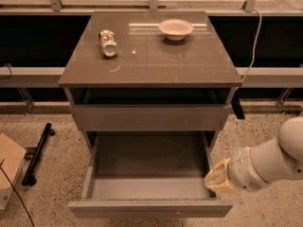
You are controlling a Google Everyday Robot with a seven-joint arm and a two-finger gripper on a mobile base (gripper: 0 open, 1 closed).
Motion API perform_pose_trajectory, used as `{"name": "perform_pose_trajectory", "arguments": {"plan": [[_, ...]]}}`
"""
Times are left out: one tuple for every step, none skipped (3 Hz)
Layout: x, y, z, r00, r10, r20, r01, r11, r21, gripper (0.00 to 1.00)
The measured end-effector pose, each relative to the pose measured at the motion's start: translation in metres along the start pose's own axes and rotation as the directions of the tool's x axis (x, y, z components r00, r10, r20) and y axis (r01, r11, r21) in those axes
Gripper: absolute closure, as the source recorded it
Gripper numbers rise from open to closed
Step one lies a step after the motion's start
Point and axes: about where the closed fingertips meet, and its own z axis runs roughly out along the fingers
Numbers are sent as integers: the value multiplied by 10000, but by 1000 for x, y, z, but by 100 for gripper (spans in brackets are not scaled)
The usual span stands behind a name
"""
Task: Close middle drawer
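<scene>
The middle drawer (150, 208) is pulled far out of the grey-brown cabinet (151, 67). Its flat, handle-less front panel faces the camera at the bottom of the view, and its lighter grey inside (149, 160) holds nothing. My gripper (218, 179), with yellowish tips on a white arm, comes in from the right. It is at the drawer's right side wall, close to the front right corner and just behind the front panel. The drawer front above (150, 117) is shut.
On the cabinet top lie a crushed can (108, 43) and a white bowl (175, 28). A black bar (38, 152) and a cardboard box (8, 167) lie on the speckled floor at the left. A cable (255, 30) hangs at the right behind the cabinet.
</scene>
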Motion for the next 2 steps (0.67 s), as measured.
{"name": "perform_pose_trajectory", "arguments": {"plan": [[20, 4, 23, 9998, 149, 143, -149, 9999, -10, 100], [41, 5, 46, 9987, 435, 281, -434, 9990, -60, 100]]}}
